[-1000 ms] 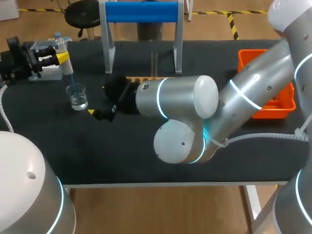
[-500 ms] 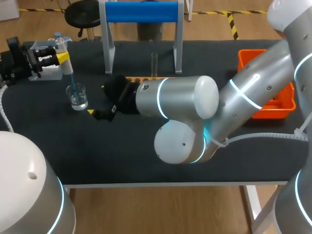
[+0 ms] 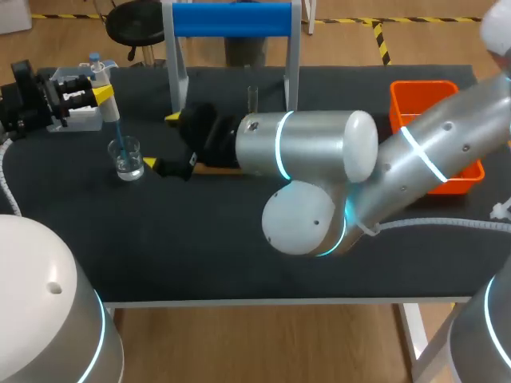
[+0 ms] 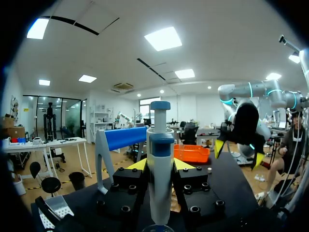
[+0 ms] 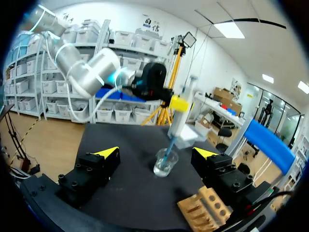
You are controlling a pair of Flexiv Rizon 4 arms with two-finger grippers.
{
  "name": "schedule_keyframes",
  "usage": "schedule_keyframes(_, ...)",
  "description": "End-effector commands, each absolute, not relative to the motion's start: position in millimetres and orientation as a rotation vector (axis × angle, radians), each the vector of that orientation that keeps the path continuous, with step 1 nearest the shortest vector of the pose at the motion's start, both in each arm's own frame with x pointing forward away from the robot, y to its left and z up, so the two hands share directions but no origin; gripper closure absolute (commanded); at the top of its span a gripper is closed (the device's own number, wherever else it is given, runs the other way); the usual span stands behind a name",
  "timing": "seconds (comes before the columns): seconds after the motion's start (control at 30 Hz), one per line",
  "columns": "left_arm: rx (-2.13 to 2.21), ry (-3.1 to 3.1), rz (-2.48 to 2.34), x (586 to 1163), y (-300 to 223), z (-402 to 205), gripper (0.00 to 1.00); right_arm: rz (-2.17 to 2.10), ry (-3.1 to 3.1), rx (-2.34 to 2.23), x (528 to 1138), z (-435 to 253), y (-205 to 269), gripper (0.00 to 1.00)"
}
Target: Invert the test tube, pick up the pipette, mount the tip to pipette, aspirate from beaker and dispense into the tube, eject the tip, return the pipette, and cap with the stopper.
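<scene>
Black cloth covers the worktop (image 3: 200, 247), and my silver right arm (image 3: 319, 152) lies across much of its middle, coming in from the right and reaching past the centre. Behind it, at the far edge, stands a white-legged stand with a blue bar (image 3: 231, 20). An orange plastic bin (image 3: 415, 92) sits at the far right, partly hidden by that arm.

At the far left my left claw (image 3: 104, 97) is clenched on the white and blue pipette (image 3: 108, 108). In the left wrist view the pipette (image 4: 160, 145) stands upright, pinched from both sides between the two fingers.

My right claw (image 3: 162, 142) is released, its yellow tips spread wide with nothing in their grip. It is just beside the clear glass beaker (image 3: 127, 158), which in the right wrist view lies ahead of the open fingers.

A pale wooden rack (image 5: 205, 208) lies under the right claw, mostly hidden in the head view.

The pipette's blue tip (image 3: 120, 140) dips into the beaker.

A clear glass test tube (image 3: 252, 100) stands upright by the stand's right leg, its foot hidden behind my right arm.
</scene>
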State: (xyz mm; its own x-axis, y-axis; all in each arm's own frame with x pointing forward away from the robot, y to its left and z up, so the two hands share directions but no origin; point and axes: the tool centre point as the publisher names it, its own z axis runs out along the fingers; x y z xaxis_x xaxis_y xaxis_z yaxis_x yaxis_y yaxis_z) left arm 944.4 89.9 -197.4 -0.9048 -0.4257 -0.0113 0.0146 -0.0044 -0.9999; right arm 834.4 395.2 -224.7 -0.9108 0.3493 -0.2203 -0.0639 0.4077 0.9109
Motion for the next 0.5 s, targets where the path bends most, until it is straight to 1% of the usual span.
schedule_keyframes(0.03,-0.428,1.964,-1.98,944.6,89.5,-197.6,1.0,1.643,2.5,-0.008,843.0,-182.5,366.5,0.0)
schedule_keyframes(0.27,-0.428,1.964,-1.98,944.6,89.5,-197.6,1.0,1.791,2.54,-0.223,845.4,-149.1,368.2,0.0)
schedule_keyframes(0.5,-0.428,1.964,-1.98,944.6,89.5,-197.6,1.0,1.923,2.558,-0.382,848.6,-126.6,379.3,0.0)
